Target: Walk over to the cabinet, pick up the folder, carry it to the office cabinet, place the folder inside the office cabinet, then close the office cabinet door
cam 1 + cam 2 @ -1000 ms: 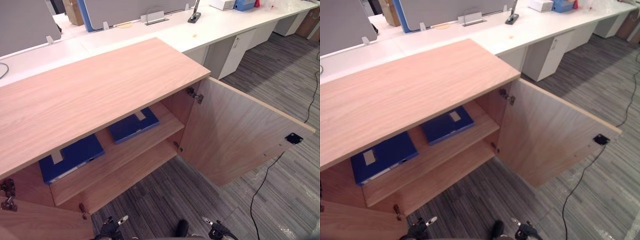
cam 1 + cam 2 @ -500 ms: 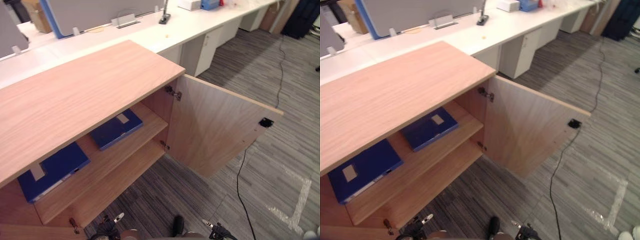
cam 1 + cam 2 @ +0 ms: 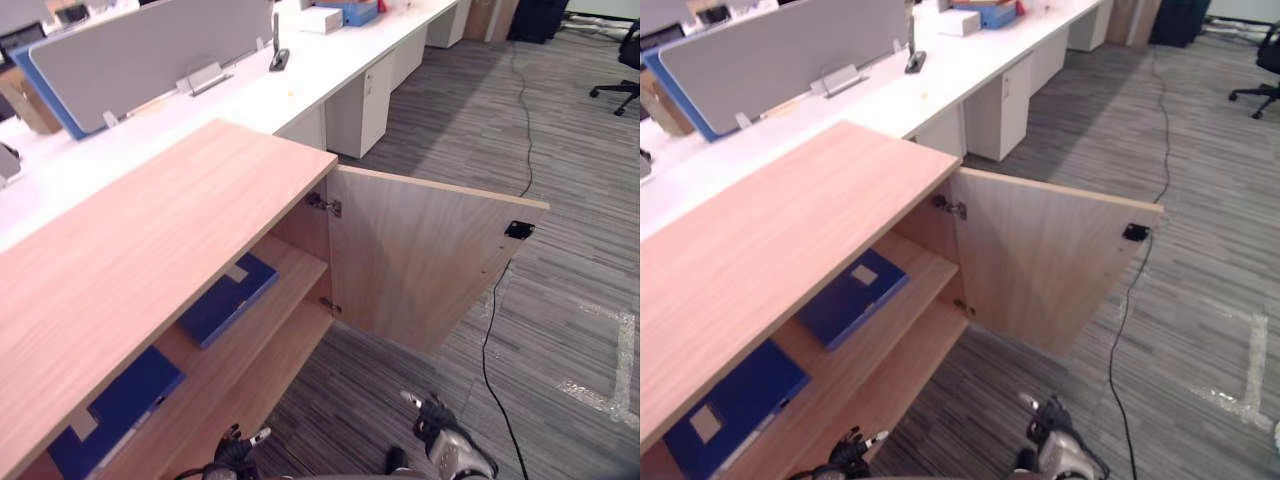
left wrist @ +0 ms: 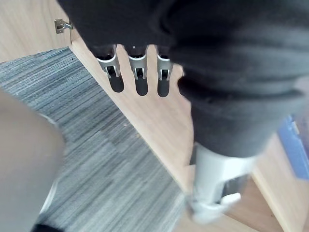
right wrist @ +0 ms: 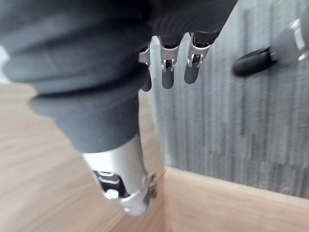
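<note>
Since a second ago the view has swung toward the open door [image 3: 420, 260]. One blue folder [image 3: 228, 298] lies on the shelf [image 3: 283, 300] inside the office cabinet [image 3: 150, 230], with a second folder [image 3: 115, 412] beside it. The left robot hand [image 3: 238, 452] and right robot hand [image 3: 432, 420] hang low, slack-fingered and empty. Closing seems to be the step left: the right one must reach the door's free edge and swing it shut.

The cabinet top [image 3: 160, 250] hides part of the far folder [image 3: 225, 300]; the near folder [image 3: 110, 415] and a chair [image 3: 628, 55] are cut off by the edge.
</note>
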